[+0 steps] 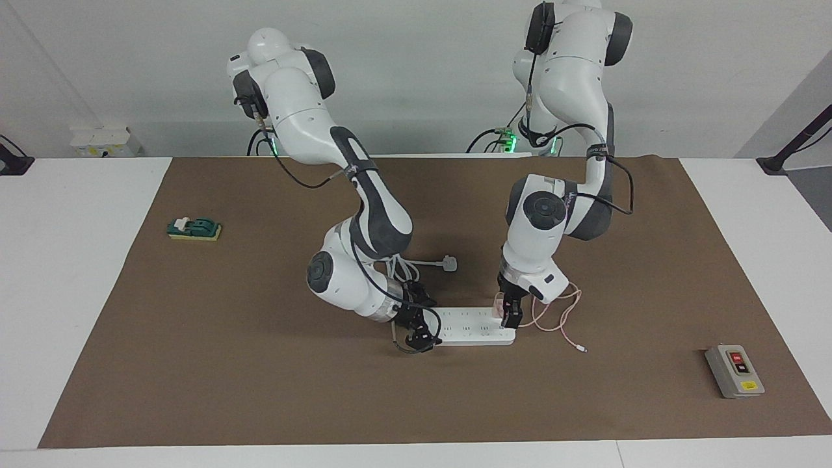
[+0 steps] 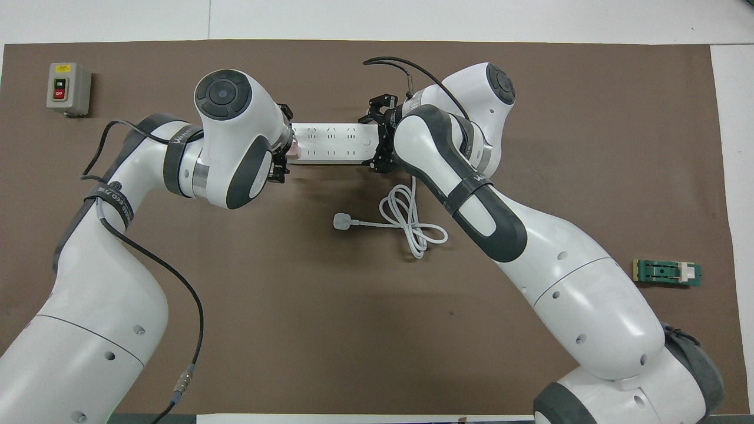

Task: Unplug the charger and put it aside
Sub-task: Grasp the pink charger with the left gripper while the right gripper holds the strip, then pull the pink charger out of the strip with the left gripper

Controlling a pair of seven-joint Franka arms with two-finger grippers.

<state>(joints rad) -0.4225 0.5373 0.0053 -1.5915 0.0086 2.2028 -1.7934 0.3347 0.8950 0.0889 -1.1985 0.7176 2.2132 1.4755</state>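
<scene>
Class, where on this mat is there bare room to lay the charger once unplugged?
Bare mat lies between the power strip and the grey switch box, and between the strip and the green block. It is crowded around the strip: both pincers, the pink cable, the white cord.

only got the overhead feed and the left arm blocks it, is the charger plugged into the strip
Observer: In the facing view the pink charger sits on the power strip, at its end toward the left arm, seemingly plugged in. The left end effector is down at it.
Operator: where does its cable run
Observer: The cable lies in loose loops on the mat beside that end of the strip. Its connector lies farther from the robots.
Operator: how low is the right end effector
Observer: The right end effector is down at table level, at the strip's other end.
</scene>
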